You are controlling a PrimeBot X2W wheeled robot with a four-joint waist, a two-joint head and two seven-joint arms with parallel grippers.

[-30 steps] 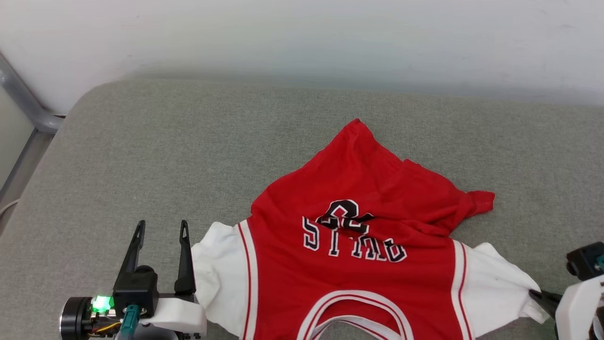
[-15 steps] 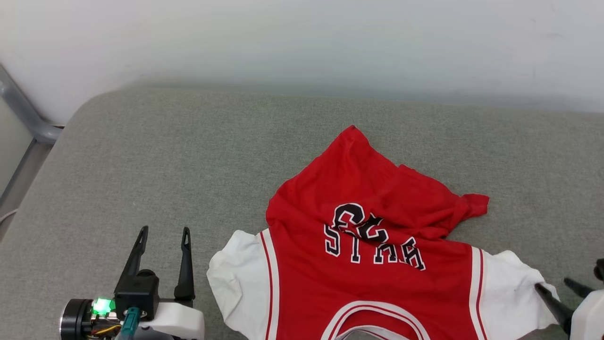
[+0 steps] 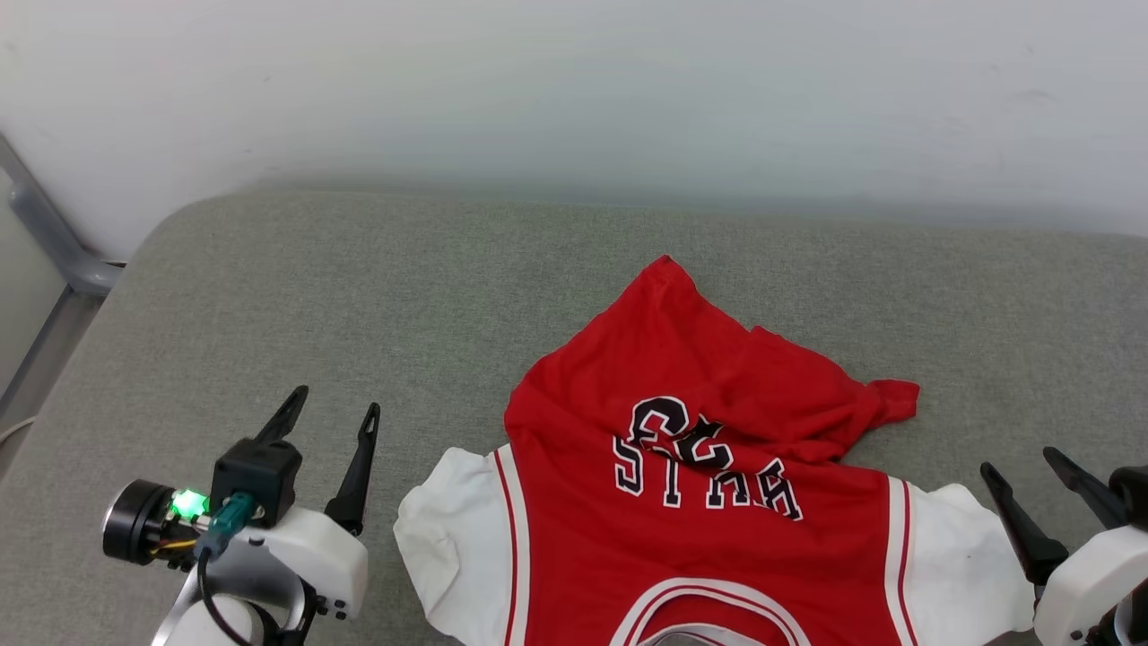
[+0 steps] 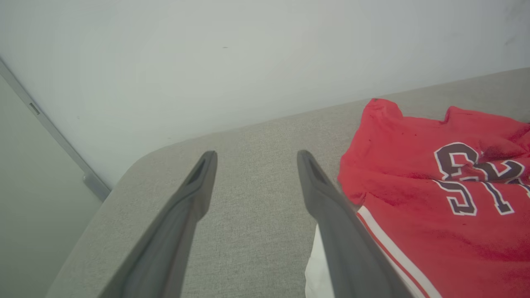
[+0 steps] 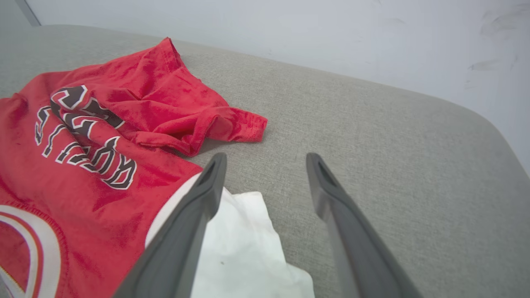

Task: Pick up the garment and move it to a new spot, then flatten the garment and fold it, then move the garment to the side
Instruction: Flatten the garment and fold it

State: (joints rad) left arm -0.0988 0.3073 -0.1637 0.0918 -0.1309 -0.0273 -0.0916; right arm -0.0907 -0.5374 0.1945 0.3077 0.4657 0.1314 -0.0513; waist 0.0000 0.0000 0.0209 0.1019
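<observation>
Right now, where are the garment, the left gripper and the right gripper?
garment (image 3: 700, 556), head view, on the red front panel below the lettering.
left gripper (image 3: 336, 399), head view, midway between its open fingertips.
right gripper (image 3: 1018, 459), head view, midway between its open fingertips.

Right gripper (image 5: 266, 159) spread wide over grey cushion (image 5: 385, 157). Garment (image 5: 136, 107) lies rumpled to the left, print facing up. Its white sleeve (image 5: 244, 231) shows just beside my left finger. Pale wall (image 5: 290, 29) at the far side.

Grey cushion (image 3: 359, 296) under red garment (image 3: 708, 556)
</observation>
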